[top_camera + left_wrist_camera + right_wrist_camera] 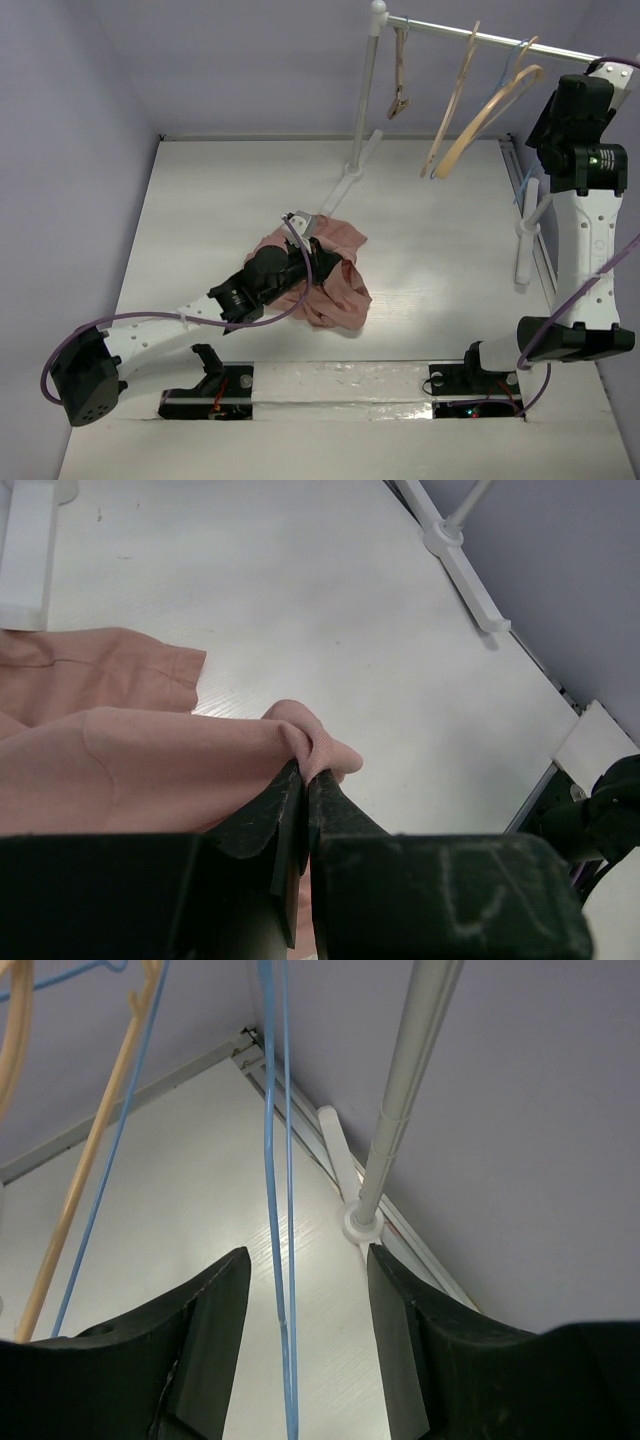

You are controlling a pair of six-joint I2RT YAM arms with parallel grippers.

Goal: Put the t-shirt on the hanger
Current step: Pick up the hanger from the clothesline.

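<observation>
While the shirt (pixel 335 285) lies bunched in a heap at mid-bench, the left fingers (pixel 293 795) are pressed together on a fold at its edge, with pink cloth pinched between the tips and bulging just past them. The grip sits at the rim of the cloth, not in the bulk of the heap. My reading is that this offers a thin layer to lift and spread rather than a wad. The rest of the shirt trails off across the bench (pixel 200 220), a hemmed edge lying flat in the left wrist view. The print shows in no view. The right arm is raised high at the far right by the rail (pixel 480 36), well apart from the shirt. The right fingers (pixel 228 1290) are half open and closing, holding nothing. The hanger (pixel 267 1110) hangs from the rail among the wooden hangers (pixel 490 110). In the right wrist view its blue wires run down through the gap between the open fingers, touching neither as far as I can tell. Depth is uncertain, so I cannot say whether the wire is truly inside the gap or just beyond it. Judgement: the right side is lined up to close on the hanger and take it off the rail, while the left has the shirt ready. The task is early, with shirt and hanger not yet together. Risk: the thin wire may swing or slip when pinched.
</observation>
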